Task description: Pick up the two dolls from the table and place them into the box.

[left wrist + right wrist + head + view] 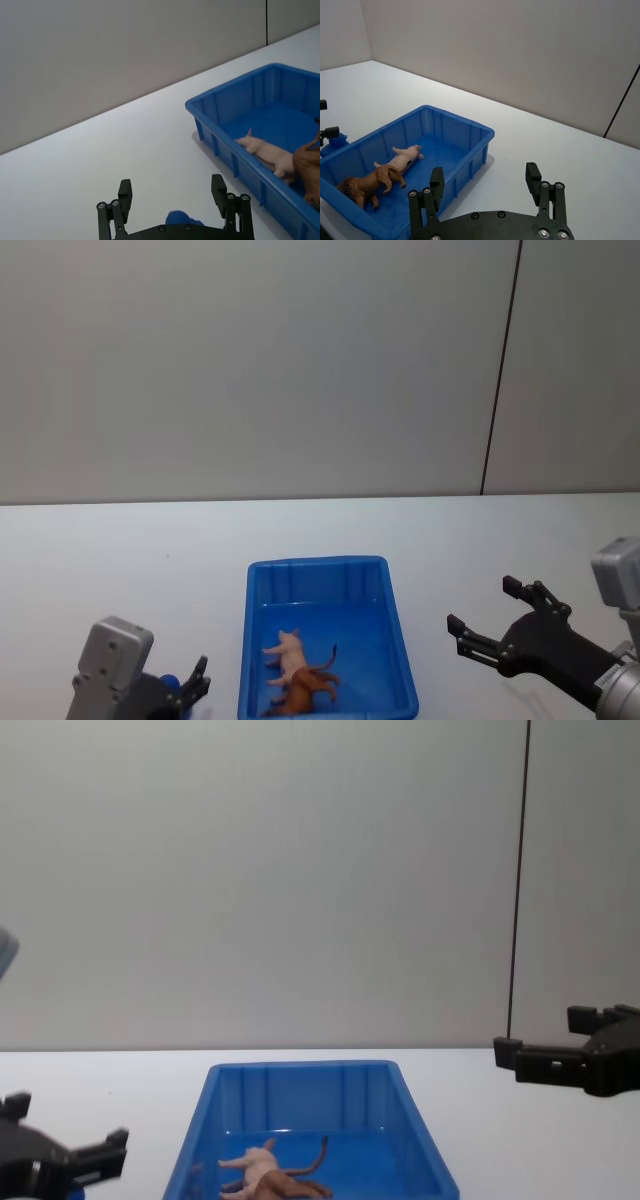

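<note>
Both dolls lie on their sides inside the blue box (318, 564): the pale pink pig (285, 648) and, just nearer to me, the brown lion (306, 689). The right wrist view shows the pig (402, 159) and the lion (370, 182) on the box floor. My right gripper (483, 605) hovers open and empty to the right of the box (455, 125), clear of its rim. My left gripper (171, 192) is open, low over the table at the box's left.
A small lumpy blue toy (180, 218) sits beneath my left gripper's palm, between the spread fingers, and also appears beside that gripper as the blue toy (170, 681). The white table (120, 560) stretches bare to the grey wall behind.
</note>
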Robot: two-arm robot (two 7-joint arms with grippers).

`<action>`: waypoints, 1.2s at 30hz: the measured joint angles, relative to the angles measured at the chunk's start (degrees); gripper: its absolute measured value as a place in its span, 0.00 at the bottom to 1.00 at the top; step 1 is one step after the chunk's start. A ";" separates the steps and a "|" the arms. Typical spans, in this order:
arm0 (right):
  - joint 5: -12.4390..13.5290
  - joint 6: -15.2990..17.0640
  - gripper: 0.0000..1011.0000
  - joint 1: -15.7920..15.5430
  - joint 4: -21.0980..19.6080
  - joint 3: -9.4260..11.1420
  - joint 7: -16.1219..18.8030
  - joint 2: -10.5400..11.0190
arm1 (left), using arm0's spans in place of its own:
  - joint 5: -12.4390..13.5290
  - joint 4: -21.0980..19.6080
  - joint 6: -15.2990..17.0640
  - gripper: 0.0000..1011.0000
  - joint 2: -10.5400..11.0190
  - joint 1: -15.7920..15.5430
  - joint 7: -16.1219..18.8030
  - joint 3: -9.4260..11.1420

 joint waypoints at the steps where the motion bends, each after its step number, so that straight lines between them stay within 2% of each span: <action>1: 0.00 -0.01 0.99 -0.01 -0.01 0.00 -0.01 0.01 | -0.05 0.29 -0.03 0.99 -0.04 0.04 -0.17 0.00; 18: 0.03 -0.11 0.99 -0.09 -0.08 0.05 -0.03 0.09 | -1.00 7.01 -0.59 0.99 -1.92 -0.57 -4.87 0.14; 25: 0.03 -0.11 0.99 -0.13 -0.08 0.05 -0.03 0.11 | -1.41 8.73 -0.48 0.85 -2.49 -0.86 -6.09 0.08; 26: 0.03 -0.11 0.99 -0.13 -0.08 0.05 -0.03 0.11 | -1.44 8.96 -0.42 0.79 -2.57 -0.93 -6.33 0.04; 29: 0.03 -0.11 0.99 -0.13 -0.07 0.05 -0.03 0.11 | -1.46 9.18 -0.35 0.73 -2.67 -1.03 -6.60 -0.05; 32: 0.03 -0.11 0.99 -0.13 -0.07 0.05 -0.03 0.11 | -1.36 9.27 -0.20 0.59 -2.75 -1.24 -7.00 -0.29; 36: 0.03 -0.11 0.99 -0.13 -0.07 0.05 -0.03 0.11 | -0.78 9.00 -0.18 0.54 -2.79 -1.59 -7.47 -0.57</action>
